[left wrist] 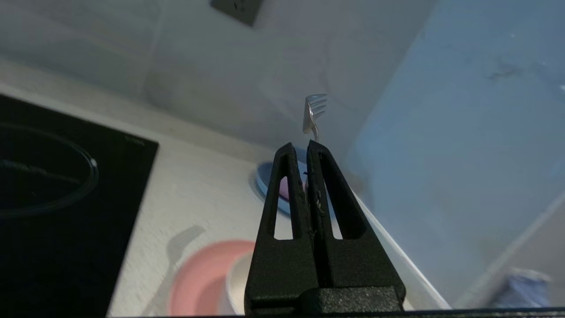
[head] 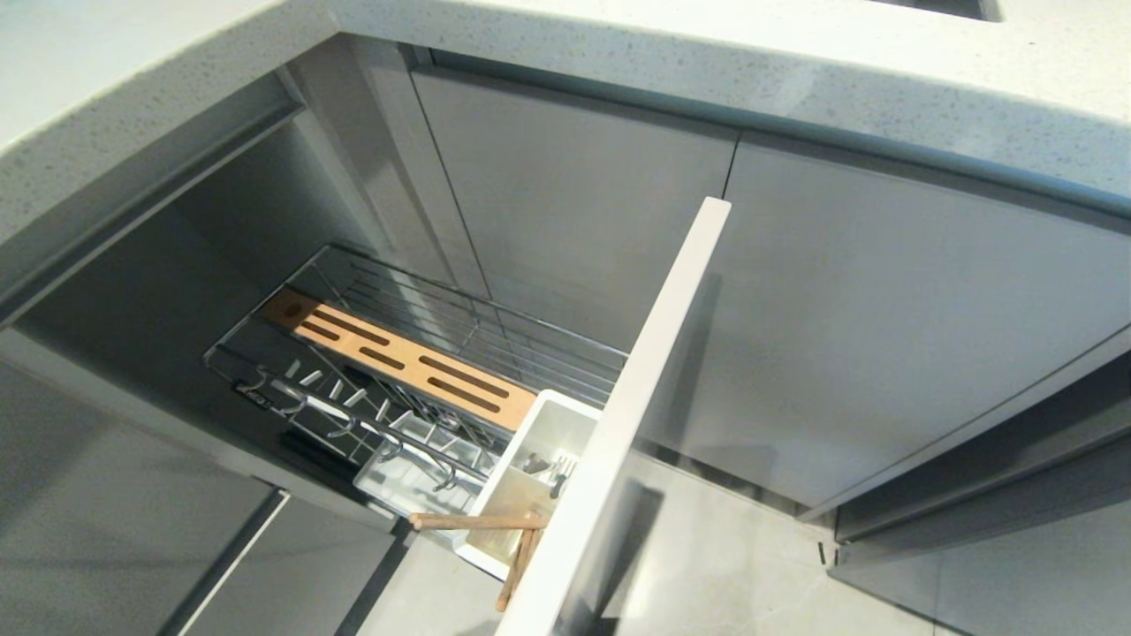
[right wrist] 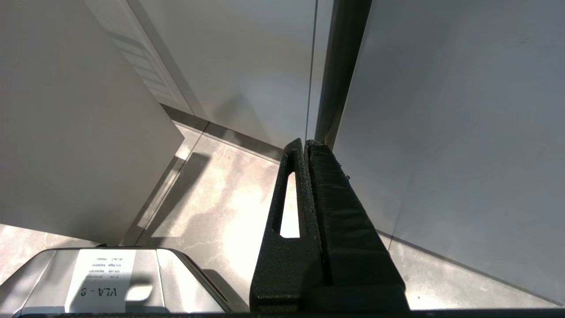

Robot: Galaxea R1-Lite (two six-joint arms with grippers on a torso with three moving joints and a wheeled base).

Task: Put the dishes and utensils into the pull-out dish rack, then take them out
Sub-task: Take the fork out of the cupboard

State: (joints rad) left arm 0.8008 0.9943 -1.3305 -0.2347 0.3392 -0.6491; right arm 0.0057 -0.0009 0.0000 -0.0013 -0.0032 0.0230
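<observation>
Your left pincer (left wrist: 307,148) is clamped on a slim grey metal fork (left wrist: 314,112), tines up, above the white desk (left wrist: 194,194), beyond the salmon-pink round plate (left wrist: 201,276); right pincer (right wrist: 304,145) together, parked. Chrome pull-out dish rack (head: 495,344) stands open.

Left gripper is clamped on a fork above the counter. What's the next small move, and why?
Probably lower the fork to the counter beside the pink plate and open. The left gripper holds it upright over the counter, away from the pull-out dish rack, which suggests unloading.
</observation>
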